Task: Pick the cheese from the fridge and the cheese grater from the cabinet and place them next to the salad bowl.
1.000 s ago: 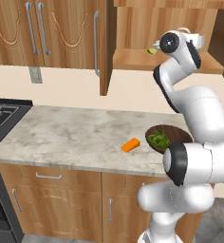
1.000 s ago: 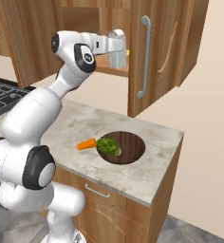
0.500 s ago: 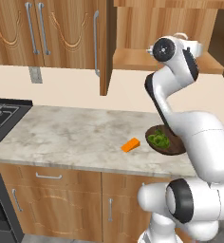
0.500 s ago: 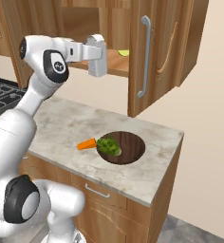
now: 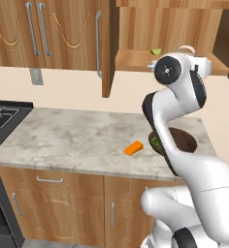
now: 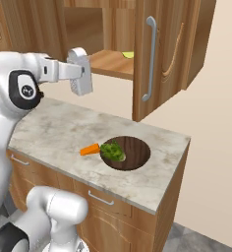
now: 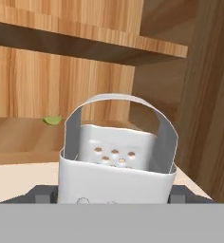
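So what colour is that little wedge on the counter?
Orange; the cheese shows best in the left base view.

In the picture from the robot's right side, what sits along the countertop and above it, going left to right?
cheese grater held by the tool → cheese → salad bowl → open cabinet door's bar handle.

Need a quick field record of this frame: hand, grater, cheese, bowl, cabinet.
hand: raised in front of the open cabinet, above the counter
cheese grater: held in the hand, clear of the shelf; handle and holes seen in hand view
cheese: orange wedge on the counter, just left of the salad bowl
salad bowl: dark brown, greens at its left side
cabinet: door open; small green item on the shelf
counter: marble top
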Available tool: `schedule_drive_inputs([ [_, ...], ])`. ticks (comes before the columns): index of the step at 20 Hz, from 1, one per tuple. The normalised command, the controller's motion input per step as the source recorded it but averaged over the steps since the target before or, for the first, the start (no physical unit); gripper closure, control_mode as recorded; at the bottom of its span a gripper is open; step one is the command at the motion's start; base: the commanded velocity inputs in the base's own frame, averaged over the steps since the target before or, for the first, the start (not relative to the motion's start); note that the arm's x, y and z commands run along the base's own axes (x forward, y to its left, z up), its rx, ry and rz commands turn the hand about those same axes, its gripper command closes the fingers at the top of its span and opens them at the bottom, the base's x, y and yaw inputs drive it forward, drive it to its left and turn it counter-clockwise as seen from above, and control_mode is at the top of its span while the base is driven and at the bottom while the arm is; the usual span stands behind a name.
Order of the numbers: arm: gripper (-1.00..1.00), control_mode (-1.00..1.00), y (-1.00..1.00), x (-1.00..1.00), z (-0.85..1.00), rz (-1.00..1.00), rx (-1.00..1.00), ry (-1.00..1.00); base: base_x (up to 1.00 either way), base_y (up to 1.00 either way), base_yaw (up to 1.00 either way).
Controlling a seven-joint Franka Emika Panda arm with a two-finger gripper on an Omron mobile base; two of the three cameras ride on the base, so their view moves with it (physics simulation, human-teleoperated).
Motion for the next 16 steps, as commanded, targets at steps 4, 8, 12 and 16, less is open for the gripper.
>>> schedule_drive_inputs([
  [4,1.00,-1.00,0.03,-0.56,-0.79,-0.18,0.06,-0.01,0.00,0.00,0.00],
  [8,1.00,-1.00,0.00,-0.44,-0.79,-0.24,0.17,-0.07,0.00,0.00,0.00],
  [12,1.00,-1.00,0.06,-0.13,-0.80,-0.33,0.23,-0.08,0.00,0.00,0.00],
  [16,1.00,-1.00,0.31,-0.24,-0.68,-0.33,0.20,-0.16,0.00,0.00,0.00],
])
